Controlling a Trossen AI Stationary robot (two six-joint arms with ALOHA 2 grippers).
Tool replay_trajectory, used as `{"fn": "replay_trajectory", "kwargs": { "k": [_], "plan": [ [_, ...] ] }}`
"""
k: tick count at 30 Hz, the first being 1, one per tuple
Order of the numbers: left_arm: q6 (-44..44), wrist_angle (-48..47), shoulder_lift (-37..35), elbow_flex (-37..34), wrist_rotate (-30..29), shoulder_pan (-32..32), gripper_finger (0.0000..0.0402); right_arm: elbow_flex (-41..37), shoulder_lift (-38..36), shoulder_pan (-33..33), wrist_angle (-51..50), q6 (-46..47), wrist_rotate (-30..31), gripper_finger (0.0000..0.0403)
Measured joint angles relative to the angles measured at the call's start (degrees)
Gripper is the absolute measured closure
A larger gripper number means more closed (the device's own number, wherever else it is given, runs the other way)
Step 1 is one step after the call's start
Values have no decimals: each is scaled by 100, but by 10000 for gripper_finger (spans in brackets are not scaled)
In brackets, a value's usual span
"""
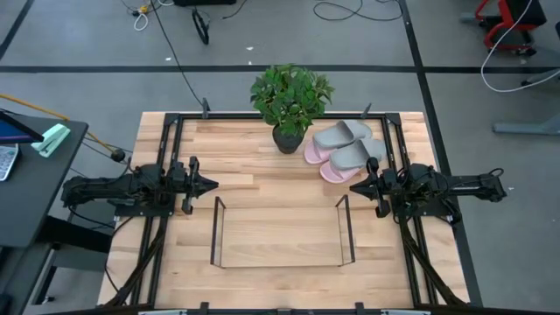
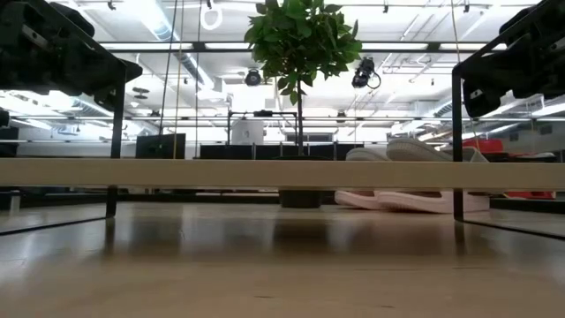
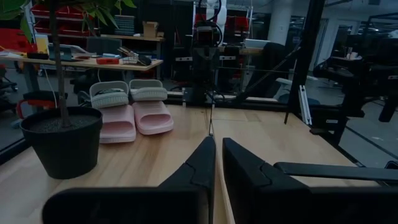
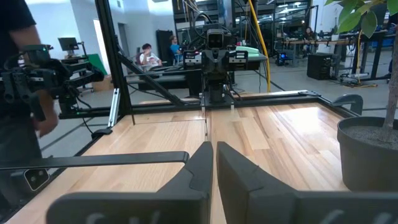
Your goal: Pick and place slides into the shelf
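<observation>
**Slides stacked at the far right, shelf bare, both arms idle**

The four soft foam slide sandals (image 1: 343,150) lie in a heap at the far right of the pale wooden table (image 1: 254,166), the grey pair (image 1: 350,145) resting on top of the pale pink pair (image 1: 317,157). Just to their left stands a leafy green plant in a dark round pot (image 1: 290,103). The low black wire shelf (image 1: 280,230) sits at the near middle of the table, well apart from the slides, with nothing on it. The left gripper (image 1: 210,185) rests at the left edge beside the shelf's far left corner, fingers closed together on nothing. The right gripper (image 1: 354,186) mirrors it at the right edge, near the slides, likewise closed and holding nothing.
</observation>
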Motion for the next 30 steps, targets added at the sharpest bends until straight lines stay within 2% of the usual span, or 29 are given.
{"fn": "replay_trajectory", "kwargs": {
  "k": [7, 18, 30],
  "plan": [
    [2, -2, 0, 0, 1, 1, 378, 0, 1, 0, 0, 2, 0, 376],
    [-2, -2, 0, 0, 0, 1, 365, 0, 0, 2, 0, 0, 0, 376],
    [-1, -1, 0, 1, 0, 1, 381, 0, 1, 2, 0, 2, 0, 376]
  ]
}}
